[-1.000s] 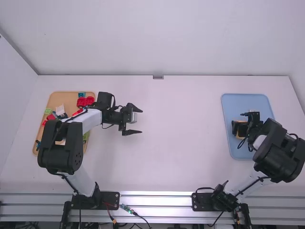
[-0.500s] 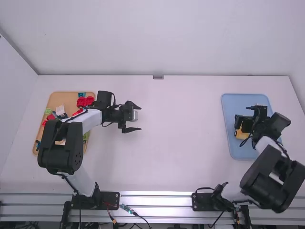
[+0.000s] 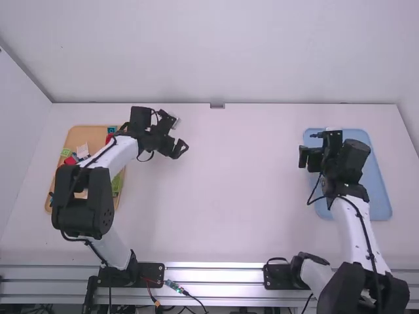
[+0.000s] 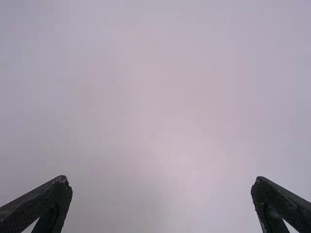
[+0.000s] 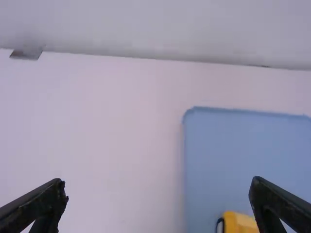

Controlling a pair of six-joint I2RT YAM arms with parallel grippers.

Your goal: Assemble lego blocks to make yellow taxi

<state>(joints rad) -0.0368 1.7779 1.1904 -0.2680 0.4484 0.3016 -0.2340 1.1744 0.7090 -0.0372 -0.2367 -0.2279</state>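
Note:
My left gripper (image 3: pixel 181 135) is above the table between the wooden tray and the middle. In the left wrist view, that gripper (image 4: pixel 162 187) is open with nothing between its fingers. Above the blue tray's left part is my right gripper (image 3: pixel 306 146); the right wrist view shows the gripper (image 5: pixel 158 187) open and empty, fingers wide apart. A yellow block piece (image 5: pixel 240 223) with a black wheel (image 5: pixel 220 226) lies on the blue tray (image 5: pixel 218 155), partly hidden behind one fingertip. Red blocks (image 3: pixel 110 138) and a green block (image 3: pixel 117 184) lie in the wooden tray.
The wooden tray (image 3: pixel 98 135) stands at the far left, partly under the left arm, with several more small blocks. In the high view, the blue tray (image 3: pixel 380 196) lies at the right, partly covered by the right arm. A wall rises behind the table.
My right gripper has moved left and away from the camera, its arm straightening and leaving the yellow piece in the tray. The left gripper has turned and shifted slightly left and farther up the table.

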